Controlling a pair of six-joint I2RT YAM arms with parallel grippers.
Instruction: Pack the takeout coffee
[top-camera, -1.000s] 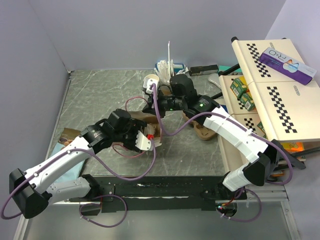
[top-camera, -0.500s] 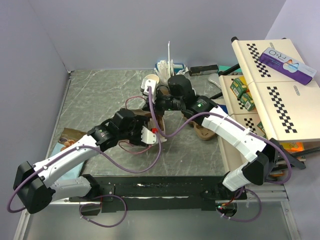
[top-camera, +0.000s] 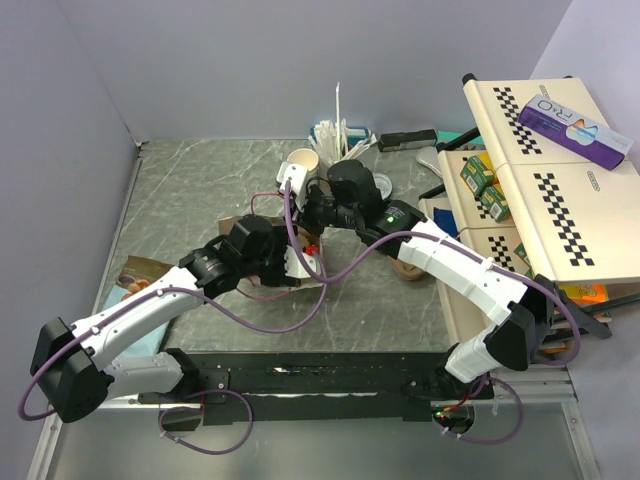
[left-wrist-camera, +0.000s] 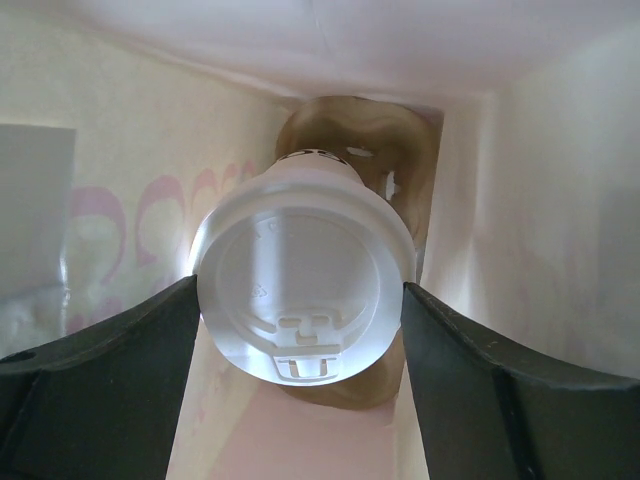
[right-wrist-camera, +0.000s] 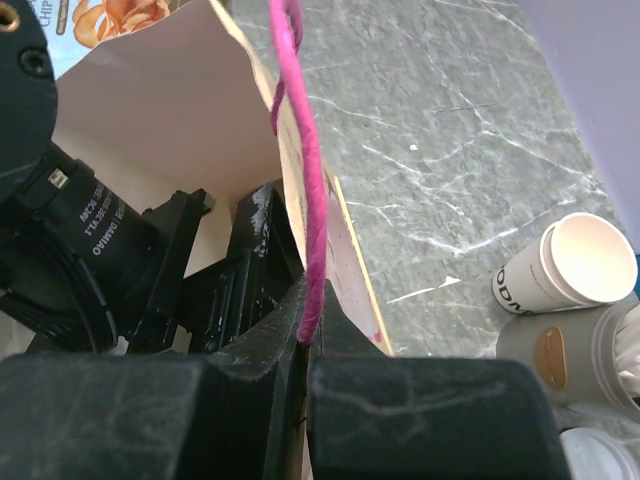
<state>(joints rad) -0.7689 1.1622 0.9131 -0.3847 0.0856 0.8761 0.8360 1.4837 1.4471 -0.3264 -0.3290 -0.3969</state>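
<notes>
White-lidded takeout coffee (left-wrist-camera: 300, 270) looks light and crushable, so the left gripper (left-wrist-camera: 300, 320) clamps its stiffer lid rim inside the paper bag (left-wrist-camera: 110, 200), right gripper (right-wrist-camera: 305, 335) pinching the bag's cord handle.

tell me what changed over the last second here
The left gripper, closed on the lidded cup, moved forward, into the paper bag. The right gripper, shut on the bag's cord handle, shifted left and slightly nearer. Nothing was picked up or released. The open paper cup and the grey cup of straws stayed put.
</notes>
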